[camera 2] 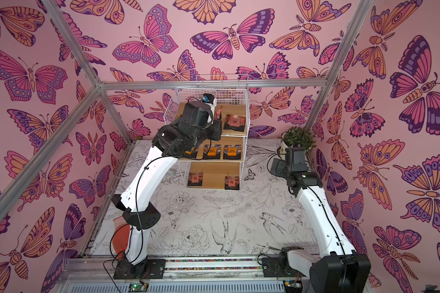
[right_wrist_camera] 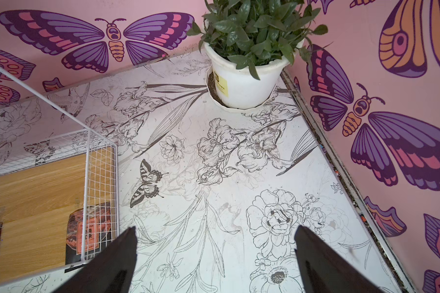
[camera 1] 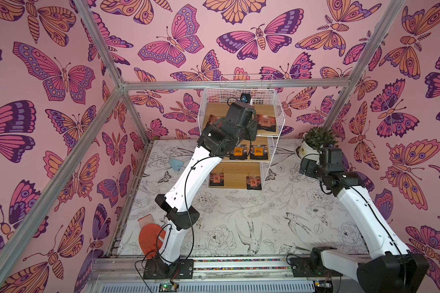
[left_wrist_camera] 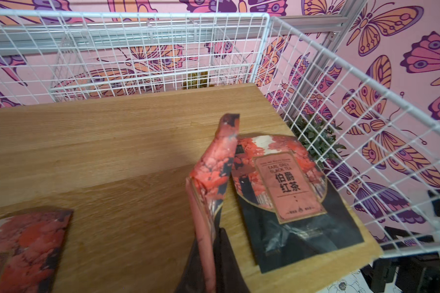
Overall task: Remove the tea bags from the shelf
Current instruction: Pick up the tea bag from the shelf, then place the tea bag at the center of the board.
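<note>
1. Idling the right gripper point(right_wrist_camera: 216, 228), jaws wide over the table point(right_wrist_camera: 214, 165), nothing held, so no risk there.
2. I'm pinching one tea bag point(left_wrist_camera: 215, 162) tight in the left gripper point(left_wrist_camera: 208, 263) on the top board of the shelf point(left_wrist_camera: 112, 142). It's standing crumpled, so it could slip.
3. Lifting might drag the neighbouring sachet point(left_wrist_camera: 287, 192) just beside it, or snag the wire side.

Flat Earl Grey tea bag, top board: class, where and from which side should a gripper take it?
Pinch the tea bag by its black edge at the board's open front, coming from there: it lies flat; wire walls close back and side.
</note>
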Controlling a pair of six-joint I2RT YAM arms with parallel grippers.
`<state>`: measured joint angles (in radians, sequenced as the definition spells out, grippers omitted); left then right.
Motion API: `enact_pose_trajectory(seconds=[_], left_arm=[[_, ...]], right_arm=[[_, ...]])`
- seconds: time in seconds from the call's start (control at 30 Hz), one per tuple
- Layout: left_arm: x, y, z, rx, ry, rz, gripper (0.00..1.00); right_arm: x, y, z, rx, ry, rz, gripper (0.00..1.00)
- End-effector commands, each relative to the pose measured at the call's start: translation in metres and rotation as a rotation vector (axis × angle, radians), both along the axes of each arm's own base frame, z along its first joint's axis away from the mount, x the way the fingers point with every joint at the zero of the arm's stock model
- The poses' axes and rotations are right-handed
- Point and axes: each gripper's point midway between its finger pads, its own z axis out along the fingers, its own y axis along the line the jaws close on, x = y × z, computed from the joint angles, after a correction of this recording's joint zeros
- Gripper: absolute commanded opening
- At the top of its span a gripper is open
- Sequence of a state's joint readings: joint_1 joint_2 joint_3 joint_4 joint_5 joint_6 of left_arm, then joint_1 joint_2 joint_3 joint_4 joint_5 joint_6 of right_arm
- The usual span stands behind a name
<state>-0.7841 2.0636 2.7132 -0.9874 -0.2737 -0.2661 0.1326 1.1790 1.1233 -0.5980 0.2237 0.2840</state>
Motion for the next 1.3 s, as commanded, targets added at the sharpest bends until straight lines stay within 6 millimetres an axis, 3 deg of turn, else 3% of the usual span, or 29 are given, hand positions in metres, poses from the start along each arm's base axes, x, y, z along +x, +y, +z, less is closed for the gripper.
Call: enact_pose_trajectory(seconds=[0.0,0.2,0.33,0.43,0.5,0.67,0.7,0.87,1.07,1.17,1.27], left_arm=[[-0.019,0.005,0.033,-0.056,-0.052,-0.052,0.0],[-0.042,0.021,0.063,-0.084,-0.103,-0.066,0.0],[-0.071,0.036,0.079,-0.077,-0.131,-0.079,0.0],[-0.097,0.06,0.071,-0.006,-0.128,-0.034,0.0],[-0.116,0.086,0.055,0.055,-0.108,0.028,0.0],[-0.15,0.159,-0.017,0.148,0.033,0.21,0.0],[-0.162,0.184,-0.026,0.133,0.048,0.266,0.0],[-0.179,0.246,-0.106,0.135,0.175,0.503,0.0],[-0.156,0.278,-0.223,0.03,0.473,0.641,0.0],[-0.14,0.29,-0.271,-0.041,0.576,0.667,0.0],[-0.127,0.297,-0.306,-0.037,0.653,0.691,0.0]], right_arm=[[0.0,-0.001,0.005,-0.01,-0.015,-0.004,0.99],[0.0,0.0,0.007,-0.006,-0.023,0.001,0.99],[0.0,0.001,0.011,-0.004,-0.033,0.003,0.99],[0.001,0.003,0.014,0.006,-0.039,0.009,0.99],[0.002,0.004,0.015,0.016,-0.045,0.012,0.99],[0.002,0.005,0.015,0.02,-0.047,0.012,0.99],[0.002,0.005,0.015,0.019,-0.046,0.013,0.99],[0.007,0.007,0.015,0.027,-0.048,0.02,0.99],[0.021,0.012,0.011,0.029,-0.027,0.04,0.99],[0.025,0.012,0.01,0.019,-0.02,0.041,0.99],[0.029,0.012,0.01,0.012,-0.016,0.045,0.99]])
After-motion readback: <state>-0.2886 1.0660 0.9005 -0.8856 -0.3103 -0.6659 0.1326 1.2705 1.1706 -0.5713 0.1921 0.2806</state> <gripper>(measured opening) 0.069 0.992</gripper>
